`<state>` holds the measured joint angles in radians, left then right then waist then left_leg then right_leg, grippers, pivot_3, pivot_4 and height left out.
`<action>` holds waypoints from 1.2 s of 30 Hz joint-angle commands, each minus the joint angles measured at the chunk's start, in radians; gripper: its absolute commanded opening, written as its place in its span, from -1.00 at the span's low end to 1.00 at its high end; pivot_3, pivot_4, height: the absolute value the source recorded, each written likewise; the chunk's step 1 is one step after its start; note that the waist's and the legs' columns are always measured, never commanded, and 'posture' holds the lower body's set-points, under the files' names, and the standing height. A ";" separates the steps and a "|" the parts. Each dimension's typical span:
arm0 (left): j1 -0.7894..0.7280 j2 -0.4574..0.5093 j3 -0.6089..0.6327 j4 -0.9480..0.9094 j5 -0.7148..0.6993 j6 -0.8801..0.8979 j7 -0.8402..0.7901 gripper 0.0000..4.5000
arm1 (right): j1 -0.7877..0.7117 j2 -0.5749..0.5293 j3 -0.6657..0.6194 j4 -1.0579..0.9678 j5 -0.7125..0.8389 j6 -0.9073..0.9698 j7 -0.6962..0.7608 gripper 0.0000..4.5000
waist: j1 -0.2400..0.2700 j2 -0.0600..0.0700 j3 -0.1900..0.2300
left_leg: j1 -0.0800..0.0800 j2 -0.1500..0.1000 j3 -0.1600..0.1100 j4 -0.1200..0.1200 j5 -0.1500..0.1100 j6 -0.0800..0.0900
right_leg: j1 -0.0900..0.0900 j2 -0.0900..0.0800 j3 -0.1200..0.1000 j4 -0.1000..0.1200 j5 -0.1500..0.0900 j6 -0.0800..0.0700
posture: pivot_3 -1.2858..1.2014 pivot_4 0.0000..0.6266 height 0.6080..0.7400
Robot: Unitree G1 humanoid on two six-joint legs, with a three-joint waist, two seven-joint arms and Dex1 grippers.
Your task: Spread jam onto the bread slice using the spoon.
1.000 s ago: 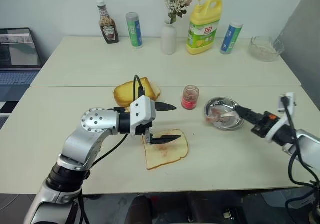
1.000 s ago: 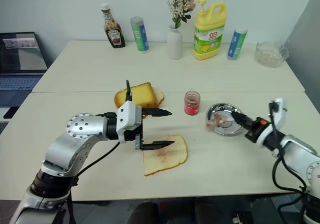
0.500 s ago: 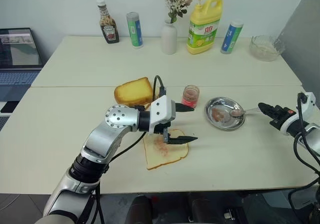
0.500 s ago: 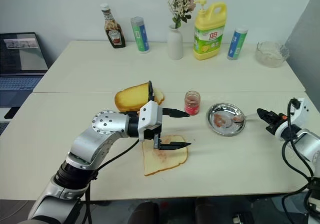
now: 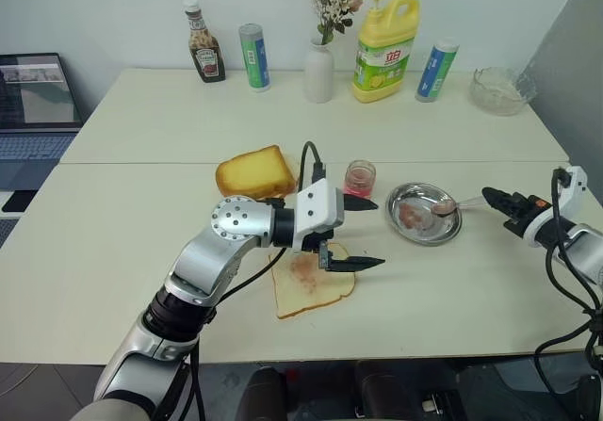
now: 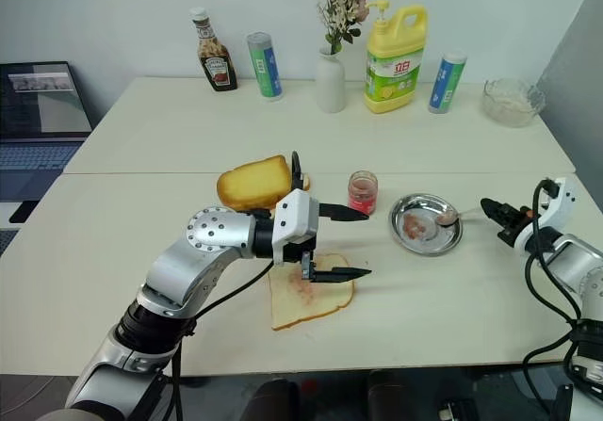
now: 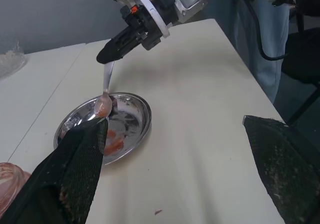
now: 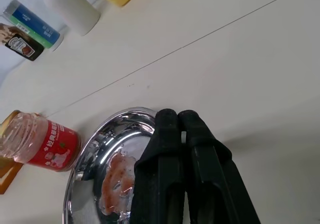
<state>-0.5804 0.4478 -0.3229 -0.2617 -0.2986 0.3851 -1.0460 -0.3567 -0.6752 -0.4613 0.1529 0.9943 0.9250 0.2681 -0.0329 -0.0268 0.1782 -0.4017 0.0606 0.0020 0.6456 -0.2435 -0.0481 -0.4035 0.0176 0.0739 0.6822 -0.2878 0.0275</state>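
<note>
My left end effector [image 5: 369,233] gapes wide and empty above the bread slice [image 5: 314,284] on the tabletop [image 5: 113,242]. My right end effector [image 5: 489,195] is clamped on the spoon [image 5: 452,205], bowl over the steel dish [image 5: 424,213]. Jam jar [image 5: 358,178] just left of dish.

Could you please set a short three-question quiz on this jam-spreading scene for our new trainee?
1. True or false: the spoon lies flat inside the steel dish.
2. Which gripper has its fingers spread apart?
3. What lies under the left gripper: A jam jar, B bread slice, C toast?

Key: 1 false, the right gripper holds it by the handle, bowl at the dish rim. 2 left. 3 B.
</note>
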 commanded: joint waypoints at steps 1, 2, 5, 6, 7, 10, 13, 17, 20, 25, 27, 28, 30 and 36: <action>-0.025 -0.017 -0.018 0.007 0.037 -0.002 0.035 1.00 | 0.008 0.010 -0.015 -0.032 -0.016 0.017 -0.002 -0.97 | 0.000 0.000 0.000 | 0.000 0.000 0.000 0.000 0.000 0.000 | 0.000 0.000 0.000 0.000 0.000 0.000 | 0.03 -0.52 1.00; -0.028 -0.022 -0.019 0.010 0.040 0.002 0.042 1.00 | 0.004 0.016 -0.024 -0.037 -0.010 0.021 -0.007 -0.97 | 0.000 0.000 0.000 | 0.000 0.000 0.000 0.000 0.000 0.000 | 0.000 0.000 0.000 0.000 0.000 0.000 | 0.03 -0.52 1.00; -0.029 -0.029 -0.017 0.009 0.035 0.011 0.045 1.00 | -0.001 0.018 -0.035 -0.060 0.004 0.043 -0.006 -0.97 | 0.000 0.000 0.000 | 0.000 0.000 0.000 0.000 0.000 0.000 | 0.000 0.000 0.000 0.000 0.000 0.000 | 0.03 -0.52 1.00; -0.028 -0.029 -0.016 0.008 0.035 0.012 0.045 1.00 | -0.001 0.018 -0.036 -0.064 0.004 0.049 -0.006 -0.97 | 0.000 0.000 0.000 | 0.000 0.000 0.000 0.000 0.000 0.000 | 0.000 0.000 0.000 0.000 0.000 0.000 | 0.03 -0.52 1.00; -0.026 -0.029 -0.017 0.006 0.036 0.012 0.046 1.00 | 0.002 0.018 -0.038 -0.066 0.006 0.058 -0.003 -0.97 | 0.000 0.000 0.000 | 0.000 0.000 0.000 0.000 0.000 0.000 | 0.000 0.000 0.000 0.000 0.000 0.000 | 0.03 -0.52 1.00; -0.021 -0.031 -0.017 0.003 0.038 0.016 0.050 1.00 | 0.004 0.028 -0.054 -0.070 0.042 0.096 0.012 -0.97 | 0.000 0.000 0.000 | 0.000 0.000 0.000 0.000 0.000 0.000 | 0.000 0.000 0.000 0.000 0.000 0.000 | 0.03 -0.52 1.00; -0.019 -0.034 -0.020 0.005 0.039 0.015 0.055 1.00 | 0.005 0.031 -0.045 -0.067 0.024 0.101 0.013 -0.97 | 0.000 0.000 0.000 | 0.000 0.000 0.000 0.000 0.000 0.000 | 0.000 0.000 0.000 0.000 0.000 0.000 | 0.03 -0.52 1.00; -0.018 -0.035 -0.022 0.005 0.038 0.015 0.057 1.00 | 0.005 0.031 -0.035 -0.049 -0.011 0.095 0.020 -0.97 | 0.000 0.000 0.000 | 0.000 0.000 0.000 0.000 0.000 0.000 | 0.000 0.000 0.000 0.000 0.000 0.000 | 0.03 -0.52 1.00; -0.019 -0.035 -0.023 0.015 0.042 0.007 0.056 1.00 | -0.001 0.021 -0.023 -0.031 -0.043 0.083 0.036 -0.77 | 0.001 0.000 0.000 | 0.000 0.000 0.000 0.000 0.000 0.000 | 0.000 0.000 0.000 0.000 0.000 0.000 | 0.03 -0.52 1.00; -0.018 -0.035 -0.023 0.018 0.046 0.001 0.054 1.00 | -0.019 0.019 -0.005 0.003 -0.133 0.041 0.039 -0.04 | 0.001 0.000 0.000 | 0.000 0.000 0.000 0.000 0.000 0.000 | 0.000 0.000 0.000 0.000 0.000 0.000 | 0.03 -0.52 1.00; -0.018 -0.036 -0.023 0.019 0.048 0.000 0.055 1.00 | -0.022 0.020 0.002 0.004 -0.161 0.022 0.048 0.28 | 0.000 0.000 0.000 | 0.000 0.000 0.000 0.000 0.000 0.000 | 0.000 0.000 0.000 0.000 0.000 0.000 | 0.03 -0.52 1.00; -0.018 -0.037 -0.024 0.020 0.048 -0.001 0.055 1.00 | -0.022 0.022 0.003 0.002 -0.170 0.016 0.053 0.45 | 0.001 0.000 0.000 | 0.000 0.000 0.000 0.000 0.000 0.000 | 0.000 0.000 0.000 0.000 0.000 0.000 | 0.03 -0.52 1.00; -0.017 -0.036 -0.023 0.019 0.049 -0.002 0.055 1.00 | -0.024 0.030 0.001 -0.011 -0.181 0.005 0.058 0.78 | 0.000 0.000 0.000 | 0.000 0.000 0.000 0.000 0.000 0.000 | 0.000 0.000 0.000 0.000 0.000 0.000 | 0.03 -0.52 1.00; -0.015 -0.039 -0.022 0.023 0.054 -0.006 0.058 1.00 | -0.020 0.042 -0.002 -0.085 -0.212 -0.042 0.067 0.98 | 0.001 0.000 0.000 | 0.000 0.000 0.000 0.000 0.000 0.000 | 0.000 0.000 0.000 0.000 0.000 0.000 | 0.03 -0.52 1.00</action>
<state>-0.5917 0.4153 -0.3465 -0.2248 -0.2475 0.4024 -0.9930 -0.3657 -0.6213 -0.4473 0.1181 0.7982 0.9200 0.3262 -0.0322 -0.0263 0.1783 -0.4019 0.0604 0.0019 0.6453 -0.2435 -0.0481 -0.4037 0.0175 0.0738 0.6821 -0.2878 0.0275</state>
